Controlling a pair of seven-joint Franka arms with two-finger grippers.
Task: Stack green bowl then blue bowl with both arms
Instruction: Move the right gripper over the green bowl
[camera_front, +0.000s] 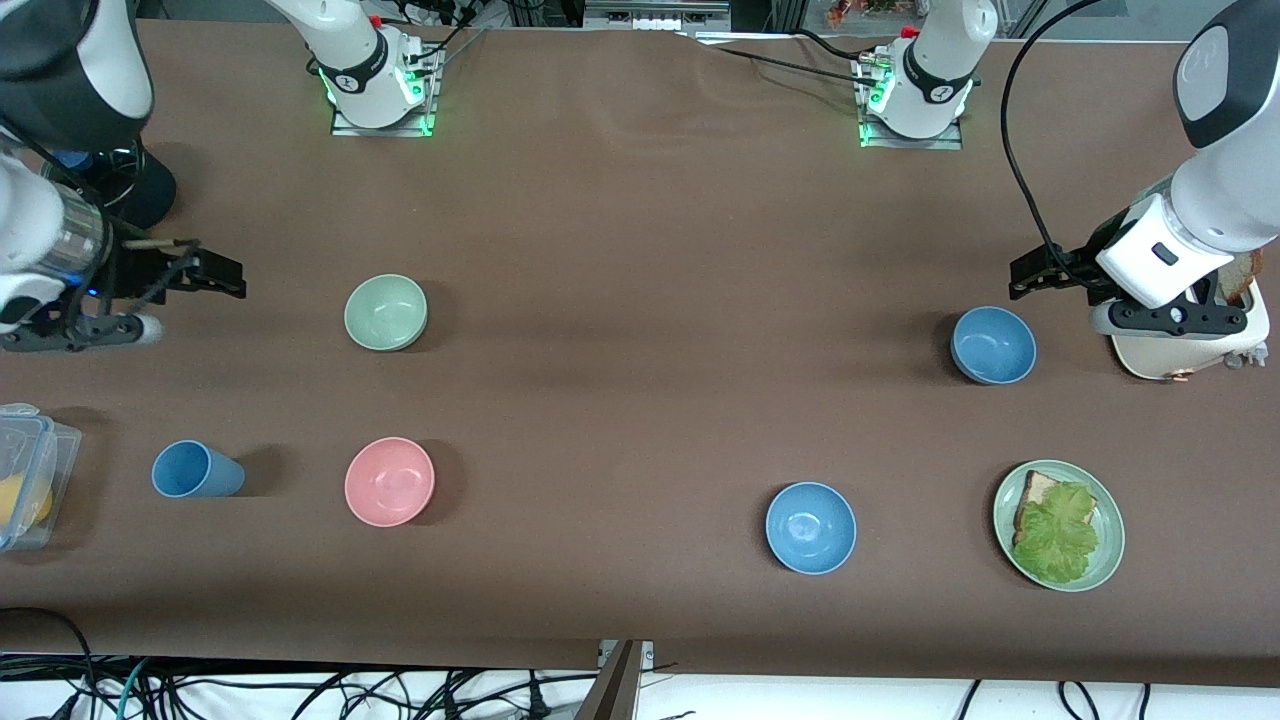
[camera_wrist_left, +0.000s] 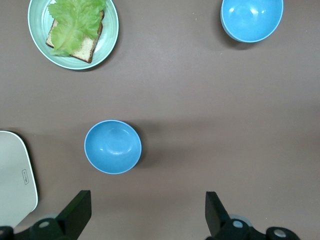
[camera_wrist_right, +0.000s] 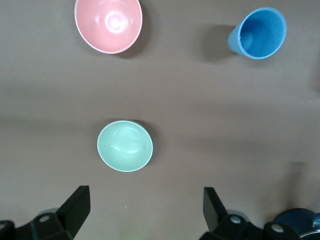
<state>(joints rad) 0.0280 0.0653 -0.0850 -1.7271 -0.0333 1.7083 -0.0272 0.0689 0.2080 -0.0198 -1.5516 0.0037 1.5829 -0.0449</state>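
green bowl: pale mint, matte, round, upright, empty; alone on the table toward the right arm's end.
blue bowl: muted dusky blue, same size, upright, empty; toward the left arm's end, well apart from the green bowl.

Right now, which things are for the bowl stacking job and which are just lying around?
For the job:
green bowl
blue bowl
left tool, open, beside the blue bowl
right tool, open, at its own end of the table

Just lying around:
pink bowl
brighter blue bowl
blue cup
sandwich plate
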